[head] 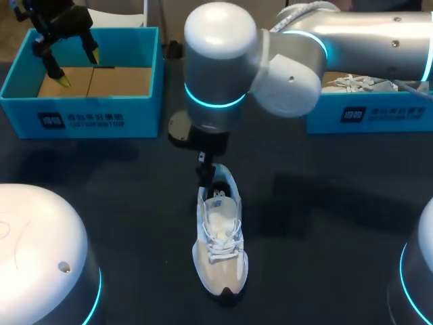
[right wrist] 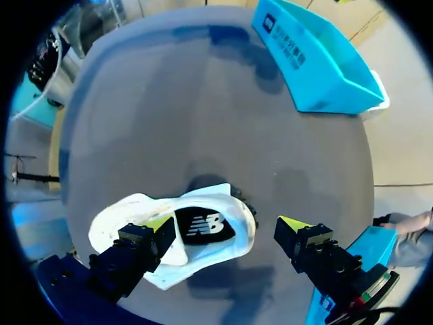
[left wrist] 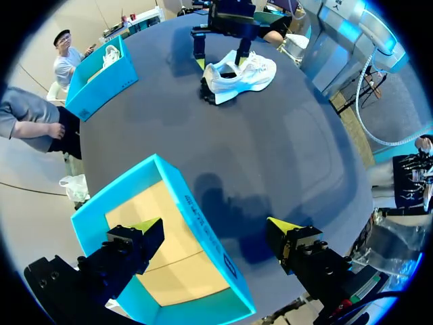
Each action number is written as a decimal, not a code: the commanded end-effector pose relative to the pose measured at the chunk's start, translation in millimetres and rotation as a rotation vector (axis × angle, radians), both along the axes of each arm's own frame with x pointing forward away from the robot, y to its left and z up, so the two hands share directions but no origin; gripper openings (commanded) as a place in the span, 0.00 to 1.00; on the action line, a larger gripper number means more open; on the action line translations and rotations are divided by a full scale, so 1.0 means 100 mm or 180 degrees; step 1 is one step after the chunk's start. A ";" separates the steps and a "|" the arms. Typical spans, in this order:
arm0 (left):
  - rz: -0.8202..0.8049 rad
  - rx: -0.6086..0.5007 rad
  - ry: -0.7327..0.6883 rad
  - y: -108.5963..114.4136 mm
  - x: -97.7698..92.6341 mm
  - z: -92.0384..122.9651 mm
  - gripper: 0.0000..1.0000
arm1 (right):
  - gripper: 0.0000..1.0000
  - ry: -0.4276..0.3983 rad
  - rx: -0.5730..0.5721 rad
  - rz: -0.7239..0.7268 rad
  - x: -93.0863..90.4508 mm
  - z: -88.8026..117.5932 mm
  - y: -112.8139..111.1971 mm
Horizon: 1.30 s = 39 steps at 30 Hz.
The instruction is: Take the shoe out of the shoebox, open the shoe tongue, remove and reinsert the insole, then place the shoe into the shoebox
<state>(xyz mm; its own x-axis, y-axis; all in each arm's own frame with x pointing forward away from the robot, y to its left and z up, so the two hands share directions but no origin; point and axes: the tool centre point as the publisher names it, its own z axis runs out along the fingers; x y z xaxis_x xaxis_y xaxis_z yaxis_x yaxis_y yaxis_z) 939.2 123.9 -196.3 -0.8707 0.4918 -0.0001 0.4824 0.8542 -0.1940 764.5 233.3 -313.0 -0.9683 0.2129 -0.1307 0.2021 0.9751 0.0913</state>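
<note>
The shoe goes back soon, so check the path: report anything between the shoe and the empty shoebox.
The bare table between shoe and shoebox shows nothing. But the left gripper hangs open over the shoebox's opening and would likely have to clear out first.

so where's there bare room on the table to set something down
Bare table lies between the left shoebox and the shoe, and again between the shoe and the right shoebox. The left shoebox's floor is bare too, though the left tool hangs open over it. Crowded at the shoe's heel, where the right tool sits.
</note>
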 end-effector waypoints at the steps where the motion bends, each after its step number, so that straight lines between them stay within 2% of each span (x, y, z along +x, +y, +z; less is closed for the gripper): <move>1: -0.0001 0.0008 -0.0001 0.00 0.00 0.00 1.00 | 1.00 -0.0017 -0.0044 0.0100 0.03 -0.07 0.02; 11: -0.0001 0.0008 -0.0001 0.00 0.00 0.00 1.00 | 1.00 0.0024 -0.0114 0.0449 0.17 -0.29 -0.14; 21: -0.0001 0.0008 -0.0001 0.00 0.00 0.00 1.00 | 1.00 0.0079 -0.0158 0.0516 0.30 -0.56 -0.17; 36: -0.0001 0.0008 -0.0001 0.00 0.00 0.00 1.00 | 1.00 0.0121 -0.0221 0.0505 0.40 -0.66 -0.17; 37: -0.0001 0.0008 -0.0001 0.00 0.00 0.00 1.00 | 0.91 0.0120 -0.0223 0.0502 0.40 -0.66 -0.18; 39: -0.0001 0.0008 -0.0001 0.00 0.00 0.00 1.00 | 0.89 0.0119 -0.0223 0.0502 0.41 -0.66 -0.18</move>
